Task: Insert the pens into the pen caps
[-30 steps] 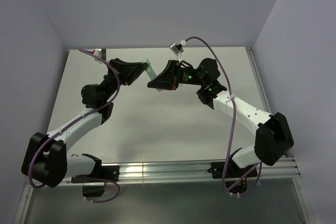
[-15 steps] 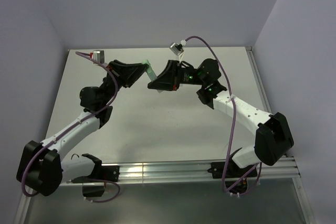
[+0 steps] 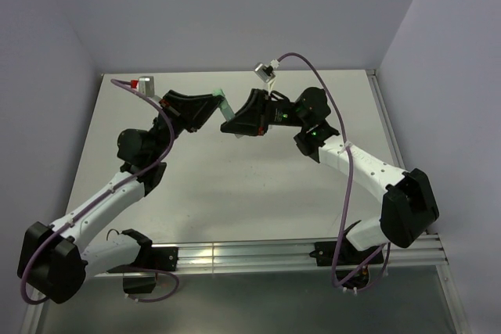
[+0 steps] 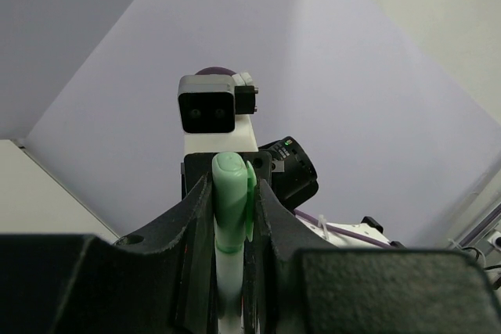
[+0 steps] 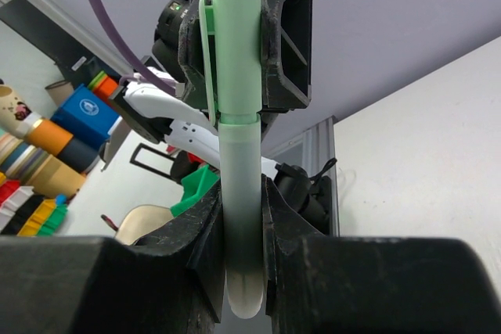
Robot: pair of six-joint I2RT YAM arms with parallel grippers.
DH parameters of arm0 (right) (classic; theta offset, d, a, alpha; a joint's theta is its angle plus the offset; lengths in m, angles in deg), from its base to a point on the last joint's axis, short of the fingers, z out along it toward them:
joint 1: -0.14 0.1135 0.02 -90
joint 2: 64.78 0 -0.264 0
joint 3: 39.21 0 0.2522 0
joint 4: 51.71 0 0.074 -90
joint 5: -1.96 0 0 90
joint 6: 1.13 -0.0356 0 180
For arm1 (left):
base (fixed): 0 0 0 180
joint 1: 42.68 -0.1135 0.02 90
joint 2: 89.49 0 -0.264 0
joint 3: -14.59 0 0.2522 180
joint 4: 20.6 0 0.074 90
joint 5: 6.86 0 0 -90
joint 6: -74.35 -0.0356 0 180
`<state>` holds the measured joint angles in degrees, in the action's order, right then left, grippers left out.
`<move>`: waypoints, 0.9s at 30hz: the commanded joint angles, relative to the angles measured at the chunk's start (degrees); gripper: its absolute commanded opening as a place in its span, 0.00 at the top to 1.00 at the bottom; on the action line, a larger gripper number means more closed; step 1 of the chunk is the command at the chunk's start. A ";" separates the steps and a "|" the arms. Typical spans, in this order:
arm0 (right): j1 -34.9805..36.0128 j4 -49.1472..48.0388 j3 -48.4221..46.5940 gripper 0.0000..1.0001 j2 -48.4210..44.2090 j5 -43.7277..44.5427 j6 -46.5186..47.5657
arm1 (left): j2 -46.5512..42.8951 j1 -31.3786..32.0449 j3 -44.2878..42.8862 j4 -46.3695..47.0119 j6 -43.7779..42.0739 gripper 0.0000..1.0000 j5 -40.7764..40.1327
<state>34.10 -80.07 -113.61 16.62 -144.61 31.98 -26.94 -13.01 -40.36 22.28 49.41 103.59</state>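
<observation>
Pen: slim mint-green plastic marker pen [image 5: 239, 193] is hanging in the air above the pale grey surface [image 3: 235, 193], held between the two arms towards the far wall.
Cap: stubby green plastic cap [image 5: 233, 44] with a side clip is sitting on the pen's upper end, its seam showing.
left gripper [image 3: 214, 107]: jaws are pinching the capped end from both sides.
right gripper [image 3: 229, 124]: jaws are clamping the pen's barrel near its rounded tail.

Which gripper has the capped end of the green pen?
The left gripper: its jaws pinch the clipped green cap, while the right gripper holds the paler barrel.
</observation>
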 commanded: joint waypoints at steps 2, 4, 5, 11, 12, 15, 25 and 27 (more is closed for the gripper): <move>-1.00 1.44 -2.90 1.00 -1.34 11.58 3.18 | -1.20 5.75 -1.09 -6.28 -2.39 1.00 14.01; -1.08 1.26 -3.16 1.00 -1.25 10.88 2.83 | -1.28 6.36 -1.09 -6.89 -2.83 1.00 14.01; -1.08 0.04 -3.08 1.00 -1.08 10.70 2.22 | -1.11 6.45 -0.91 -6.98 -3.00 1.00 14.18; -1.26 -4.80 -2.55 1.00 -0.63 8.94 -1.83 | -1.99 7.42 -1.00 -8.65 -4.85 1.00 13.83; -1.17 -4.63 -2.46 1.00 -0.72 8.94 -1.48 | -2.07 7.59 -1.09 -8.91 -5.11 1.00 14.18; -1.17 -4.72 -2.20 1.00 -1.16 8.85 -0.69 | -2.51 8.03 -2.05 -11.02 -6.87 1.00 14.10; -1.08 -4.72 -1.58 1.00 -2.83 8.50 0.55 | -5.32 8.30 -3.19 -16.29 -10.56 0.90 11.46; -1.17 -5.15 -1.58 1.00 -2.92 8.33 0.37 | -5.76 8.21 -3.63 -17.26 -11.35 0.87 11.11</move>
<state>33.99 -81.91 -113.59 14.85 -147.17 32.27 -31.71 -9.01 -43.44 12.25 40.01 101.18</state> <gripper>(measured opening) 0.249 0.269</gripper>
